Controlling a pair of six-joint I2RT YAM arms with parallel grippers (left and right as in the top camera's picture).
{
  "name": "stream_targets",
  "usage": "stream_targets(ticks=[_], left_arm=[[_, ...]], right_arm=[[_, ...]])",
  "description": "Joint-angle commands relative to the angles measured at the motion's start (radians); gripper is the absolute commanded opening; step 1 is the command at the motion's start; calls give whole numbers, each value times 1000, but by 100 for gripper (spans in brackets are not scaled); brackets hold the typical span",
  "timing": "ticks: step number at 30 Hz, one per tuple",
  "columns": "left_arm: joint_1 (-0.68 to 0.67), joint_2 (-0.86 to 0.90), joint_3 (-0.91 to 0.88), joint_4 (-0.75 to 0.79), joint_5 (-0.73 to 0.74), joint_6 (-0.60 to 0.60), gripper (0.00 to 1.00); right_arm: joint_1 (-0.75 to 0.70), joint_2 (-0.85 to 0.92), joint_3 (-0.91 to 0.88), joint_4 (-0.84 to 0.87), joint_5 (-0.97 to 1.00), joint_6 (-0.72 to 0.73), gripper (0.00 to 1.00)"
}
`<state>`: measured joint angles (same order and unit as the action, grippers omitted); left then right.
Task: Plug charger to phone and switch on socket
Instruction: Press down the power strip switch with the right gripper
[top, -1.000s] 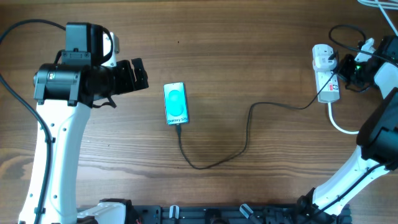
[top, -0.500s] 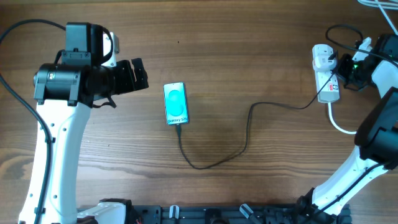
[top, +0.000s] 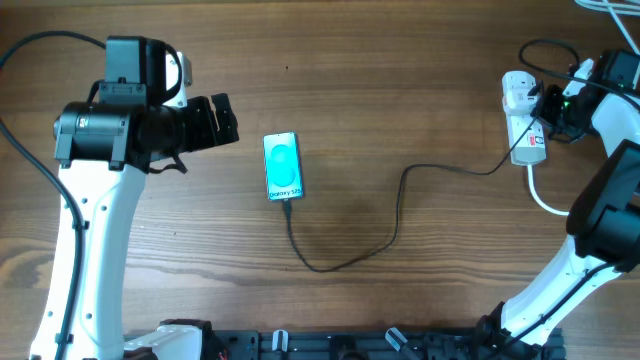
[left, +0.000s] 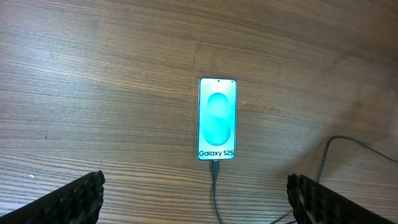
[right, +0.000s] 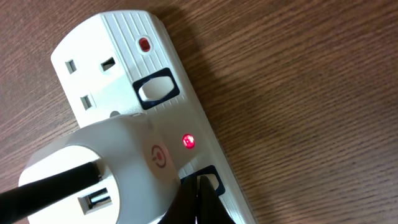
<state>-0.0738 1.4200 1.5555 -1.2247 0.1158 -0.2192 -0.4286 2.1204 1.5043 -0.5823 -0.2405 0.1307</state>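
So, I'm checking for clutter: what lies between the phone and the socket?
Only the black charger cable, looping over bare table from the phone to the socket; the overhead view shows it.

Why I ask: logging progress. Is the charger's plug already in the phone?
Yes, in the left wrist view the charger runs straight into the bottom edge of the phone.

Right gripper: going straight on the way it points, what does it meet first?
The socket, at its lower rocker switch beside the lit red lamp; the right gripper seems to touch it.
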Motion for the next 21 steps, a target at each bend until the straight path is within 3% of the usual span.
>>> stream_targets(ticks=[1, 12, 21], left_arm=[[5, -6, 14, 0, -13, 8, 100], [5, -6, 14, 0, -13, 8, 100], [5, -6, 14, 0, -13, 8, 100]], right_arm=[[27, 36, -26, -34, 16, 31, 4], [-63, 18, -18, -74, 16, 246, 4], [-113, -230, -18, -110, -98, 170, 5]])
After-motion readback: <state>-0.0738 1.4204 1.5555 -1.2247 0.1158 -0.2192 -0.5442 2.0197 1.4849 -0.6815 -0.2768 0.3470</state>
